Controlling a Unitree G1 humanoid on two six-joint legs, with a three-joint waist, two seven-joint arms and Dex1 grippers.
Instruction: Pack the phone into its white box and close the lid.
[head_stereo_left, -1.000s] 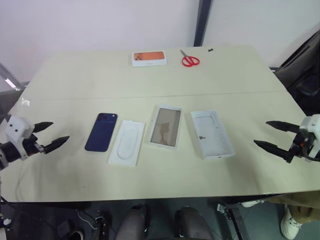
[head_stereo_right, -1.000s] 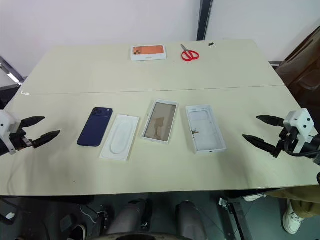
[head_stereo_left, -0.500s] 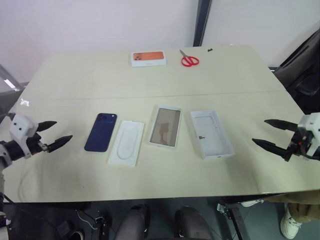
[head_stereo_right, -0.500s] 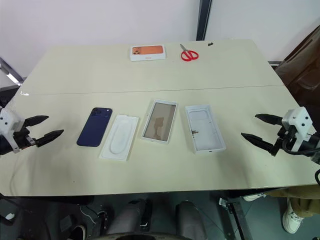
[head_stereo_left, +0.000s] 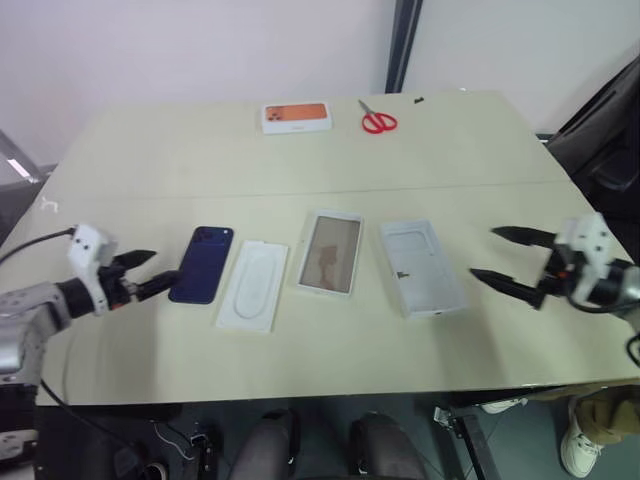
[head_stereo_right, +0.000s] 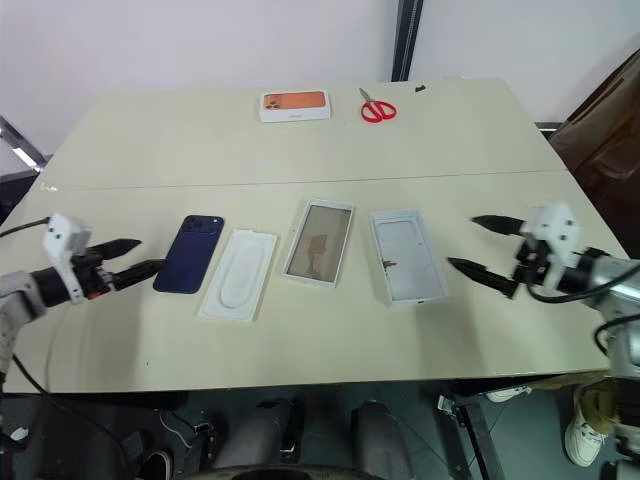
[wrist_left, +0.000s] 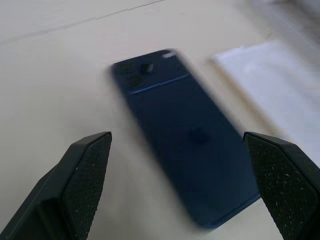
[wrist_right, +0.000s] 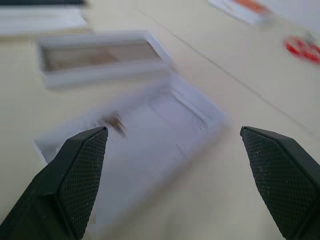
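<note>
As both arms swung inward from the bench's outer edges, the layout of the task things stayed as it was. The left gripper (head_stereo_left: 148, 274), which a second earlier had hung well to the left of the phone (head_stereo_left: 202, 264), had closed the gap until its fingertips sat just beside the phone's left edge, though no contact could be made out. Its jaws stood wide and empty, and in the left wrist view the phone (wrist_left: 182, 142) lay framed between the two fingers, back up with the camera bump at the far end. The right gripper (head_stereo_left: 506, 258) had likewise come in toward the lid (head_stereo_left: 422, 266), which lay with its plain white inside facing up, and was still moving, to the right of it, with jaws spread wide, holding nothing.

The phone rested flat on the bench (head_stereo_left: 300, 160), touching neither box part. The flat white insert (head_stereo_left: 249, 285) lay between it and the white box (head_stereo_left: 329, 252), whose brownish floor was bare. An orange-topped box (head_stereo_left: 297, 116) and red scissors (head_stereo_left: 379, 121) sat far back.

Judging from this, the approach was under way: packing had not begun, and the left arm seemed set to take the phone first, with the lid waiting for the right.
</note>
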